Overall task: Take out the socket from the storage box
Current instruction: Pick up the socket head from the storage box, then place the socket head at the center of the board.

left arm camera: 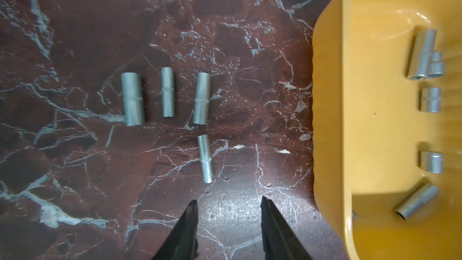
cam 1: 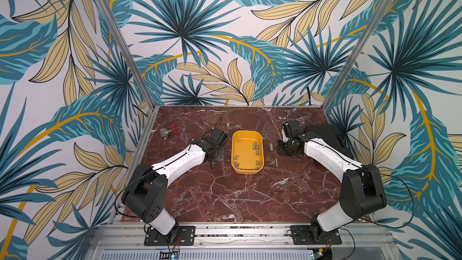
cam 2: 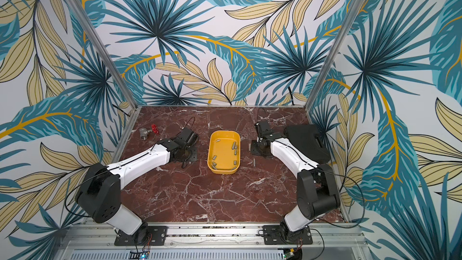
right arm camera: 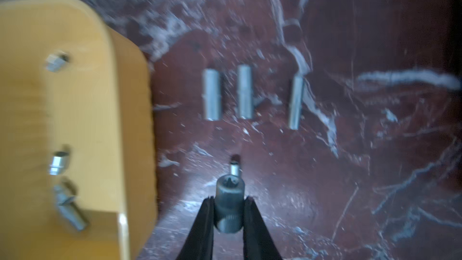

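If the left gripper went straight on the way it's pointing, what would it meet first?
Probably the lone socket lying on the table just ahead of the left gripper; depth is unclear.

Storage box (cam 1: 246, 171): yellow. Sockets (left arm camera: 132, 98): silver-grey. Counter (cam 1: 225, 196): dark red marble, white veins. Walls (cam 1: 200, 33): teal-and-cream leaf print.
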Controlling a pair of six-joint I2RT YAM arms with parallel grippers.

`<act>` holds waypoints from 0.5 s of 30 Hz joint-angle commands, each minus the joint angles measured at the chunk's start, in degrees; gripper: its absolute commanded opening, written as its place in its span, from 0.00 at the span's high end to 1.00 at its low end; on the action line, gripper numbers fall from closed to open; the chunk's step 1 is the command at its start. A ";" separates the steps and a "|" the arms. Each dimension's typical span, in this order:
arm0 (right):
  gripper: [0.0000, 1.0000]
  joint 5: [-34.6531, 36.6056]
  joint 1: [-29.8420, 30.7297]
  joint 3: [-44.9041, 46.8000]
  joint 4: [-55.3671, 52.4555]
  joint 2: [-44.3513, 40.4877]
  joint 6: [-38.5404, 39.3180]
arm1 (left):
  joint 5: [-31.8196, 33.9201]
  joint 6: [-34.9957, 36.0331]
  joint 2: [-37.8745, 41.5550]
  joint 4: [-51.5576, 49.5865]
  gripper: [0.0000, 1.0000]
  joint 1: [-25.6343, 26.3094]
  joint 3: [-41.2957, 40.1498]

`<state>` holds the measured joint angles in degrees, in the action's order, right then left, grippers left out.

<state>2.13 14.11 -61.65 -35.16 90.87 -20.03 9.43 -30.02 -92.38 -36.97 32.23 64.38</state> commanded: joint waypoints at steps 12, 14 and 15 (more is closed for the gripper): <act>0.82 1.46 -2.29 2.76 3.16 7.50 1.91 | -1.96 -0.57 -2.63 1.12 0.54 3.02 4.83; 0.81 1.64 -2.54 2.67 3.25 8.16 2.02 | -1.96 -0.57 -2.63 1.10 0.54 3.10 4.97; 0.80 1.56 -2.60 2.66 3.25 8.50 2.09 | -2.04 -0.57 -2.65 1.20 0.54 3.10 5.07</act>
<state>2.61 11.94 -59.13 -32.51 98.39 -18.79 7.64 -30.33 -94.67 -36.38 35.14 66.81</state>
